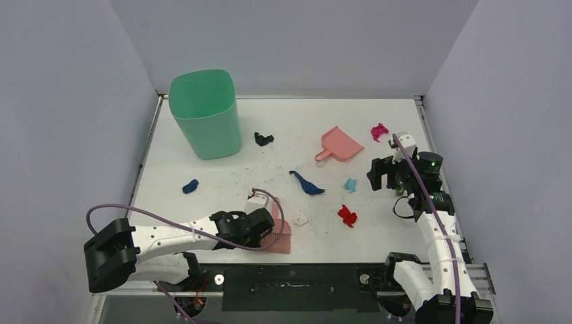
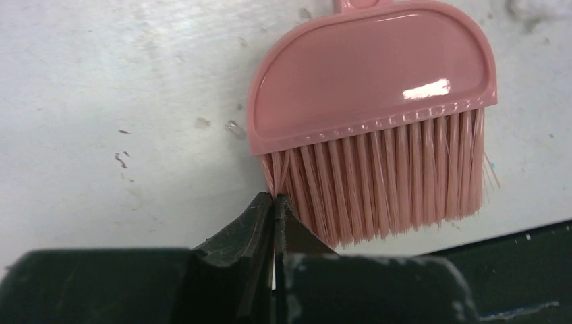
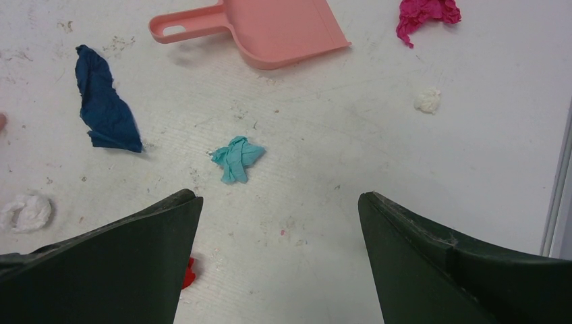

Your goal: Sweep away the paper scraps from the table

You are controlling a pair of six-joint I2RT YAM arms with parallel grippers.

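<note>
Paper scraps lie across the white table [image 1: 222,202]: black [image 1: 264,139], two dark blue [image 1: 191,186] [image 1: 307,183], light blue [image 1: 351,184], red [image 1: 347,215], magenta [image 1: 380,131], white [image 1: 300,220]. My left gripper [image 1: 268,231] is shut, and its tips [image 2: 274,200] touch the left corner of the bristles of the pink brush [image 2: 371,88], which lies flat on the table. My right gripper [image 3: 280,202] is open and empty above the table. Ahead of it lie the light blue scrap [image 3: 237,158], a dark blue scrap [image 3: 104,101], a white scrap [image 3: 429,100] and the magenta scrap [image 3: 427,13].
A green bin [image 1: 204,115] stands at the back left. The pink dustpan [image 1: 339,145] lies at the back centre, its handle pointing left in the right wrist view [image 3: 270,27]. The table's metal rail [image 3: 560,182] runs close on the right.
</note>
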